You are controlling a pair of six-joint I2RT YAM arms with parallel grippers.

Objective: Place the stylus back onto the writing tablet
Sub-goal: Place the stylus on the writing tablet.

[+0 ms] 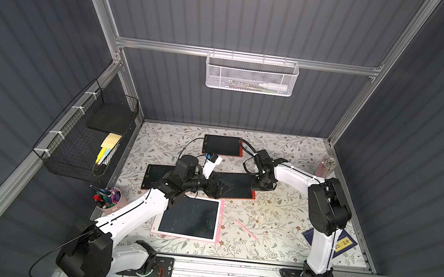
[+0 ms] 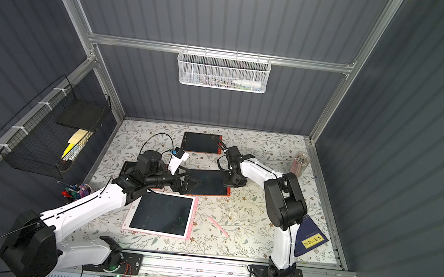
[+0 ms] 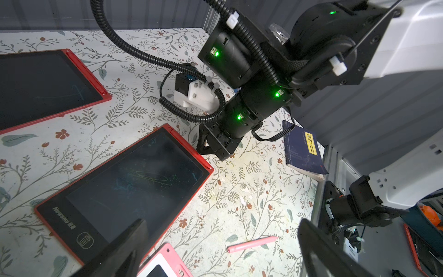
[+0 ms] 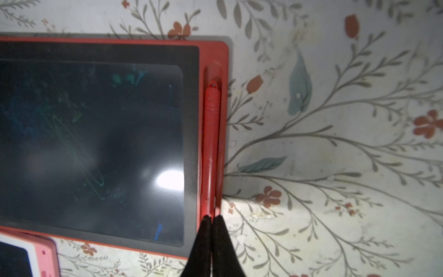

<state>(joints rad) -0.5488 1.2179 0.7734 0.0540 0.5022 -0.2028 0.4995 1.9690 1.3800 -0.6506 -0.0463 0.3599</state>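
The red stylus lies in the edge groove of the red writing tablet, the fully closed right end effector touching its near end, so seemingly only pressing home is left; the left end effector hovers wide open, empty.

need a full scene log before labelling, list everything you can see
back tablet: one, red frame, table's back
middle tablet: one, red frame, mid-table
dark panel: one, black, left of middle tablet, partly hidden
pink tablet: one, pink frame, front
red stylus: one, red, along middle tablet's edge slot
pink stylus: one, pink, loose right of pink tablet
book: one, dark blue, front right
marker cup: one, pinkish, front left
pencil holder: one, clear, back right
mesh basket: one, white, back rail
wire basket: one, black, left wall
left tool: one, black, open by middle tablet
right tool: one, black, shut at red stylus's end
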